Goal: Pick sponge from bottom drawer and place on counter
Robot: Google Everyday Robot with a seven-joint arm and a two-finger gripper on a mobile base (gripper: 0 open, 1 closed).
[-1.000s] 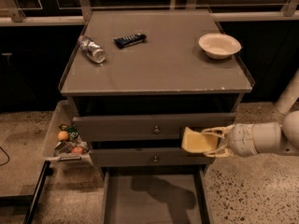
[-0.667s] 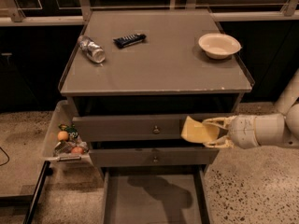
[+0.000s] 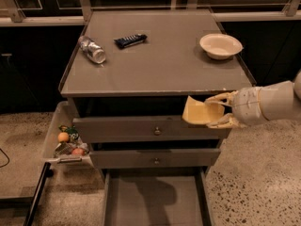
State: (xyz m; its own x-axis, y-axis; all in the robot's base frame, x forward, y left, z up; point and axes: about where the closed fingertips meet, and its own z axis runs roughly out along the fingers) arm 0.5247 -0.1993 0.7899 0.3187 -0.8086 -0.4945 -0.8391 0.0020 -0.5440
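My gripper (image 3: 217,111) comes in from the right on a white arm and is shut on the pale yellow sponge (image 3: 201,112). It holds the sponge in the air in front of the top drawer, just below the counter's chipped front rim at the right. The counter (image 3: 160,65) is the flat grey top of the cabinet. The bottom drawer (image 3: 153,201) is pulled open below, and its grey floor shows only shadow.
On the counter lie a plastic bottle (image 3: 92,50) at the left, a dark snack bar (image 3: 130,40) at the back and a white bowl (image 3: 220,45) at the right. Two upper drawers with small knobs (image 3: 156,131) are closed. A tray of snacks (image 3: 67,142) hangs at the cabinet's left.
My gripper has risen with the sponge, from the level of the second drawer up to just under the counter's front rim.
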